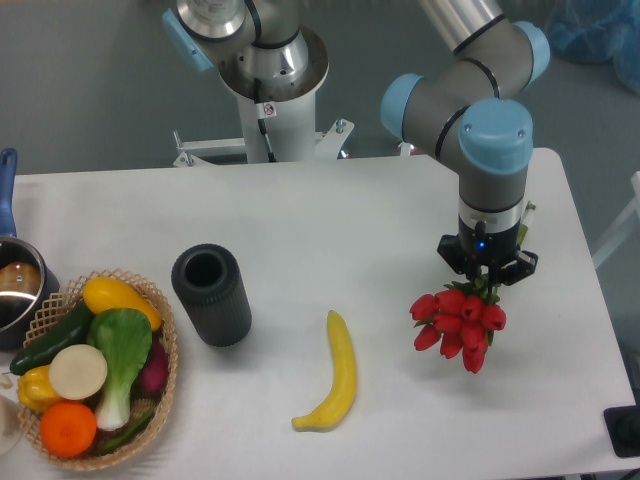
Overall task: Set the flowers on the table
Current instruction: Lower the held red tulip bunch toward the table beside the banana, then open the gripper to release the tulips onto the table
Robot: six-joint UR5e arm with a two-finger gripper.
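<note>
Nearest the front edge of the table (400, 210): wicker basket (165, 400) of vegetables and fruit at the front-left corner, yellow banana (337, 375) near the front edge at mid-width. Behind the basket, black cylindrical vase (211, 295) standing upright; pot (12, 285) at the left edge. Toward the right edge, gripper (487, 275) pointing down, jaws clamped on the stems of the flowers (458, 324), red buds hanging below; contact with the tabletop impossible to tell.

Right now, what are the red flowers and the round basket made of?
The bunch of red tulip flowers looks artificial, maybe plastic or foam: smooth, even-coloured buds. The round tan basket looks like woven wicker, with a criss-cross lattice rim. Neither is certain.
</note>
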